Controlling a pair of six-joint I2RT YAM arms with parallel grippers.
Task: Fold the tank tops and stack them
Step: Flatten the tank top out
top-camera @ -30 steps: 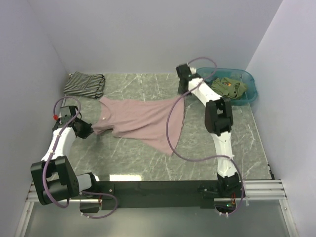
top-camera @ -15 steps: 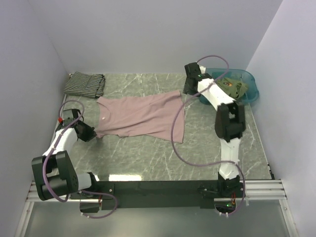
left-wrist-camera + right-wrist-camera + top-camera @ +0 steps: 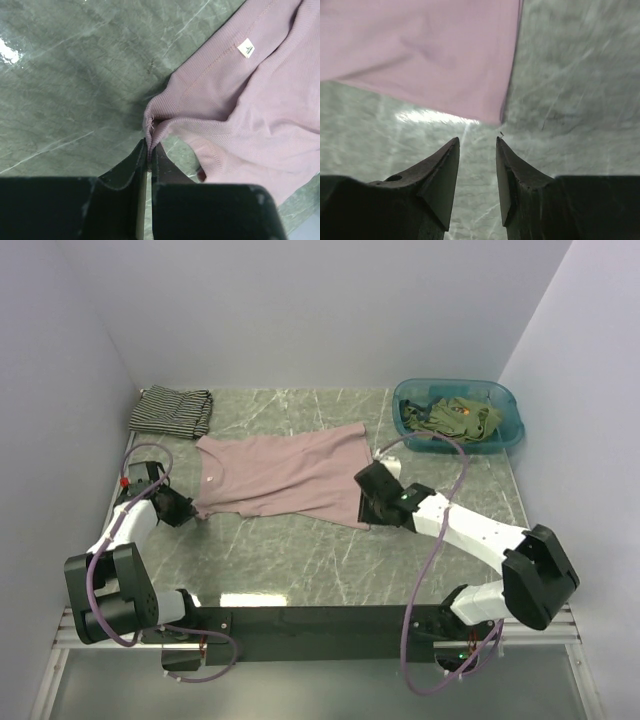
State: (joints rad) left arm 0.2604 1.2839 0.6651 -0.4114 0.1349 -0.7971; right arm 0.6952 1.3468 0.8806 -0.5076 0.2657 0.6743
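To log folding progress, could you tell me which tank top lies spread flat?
The dusty pink tank top, spread across the table. The striped one lies folded in the far left corner; the olive ones are bunched in the teal basin.

teal basin point(image 3: 462, 446): one. outside it: one pink tank top point(image 3: 290, 475), one striped tank top point(image 3: 172, 412), two total. olive tank tops point(image 3: 462, 416) bunched inside: count not resolvable.

Pink tank top point(image 3: 280, 475) ran off the top and right edges in the left wrist view, and off the top in the blurry right wrist one. Its tag point(image 3: 245, 48) was too small to read. From above, the right gripper point(image 3: 365, 505) hid a stretch of its right edge. Couldn't count the olive tops point(image 3: 460, 418) bunched in the basin point(image 3: 455, 446).
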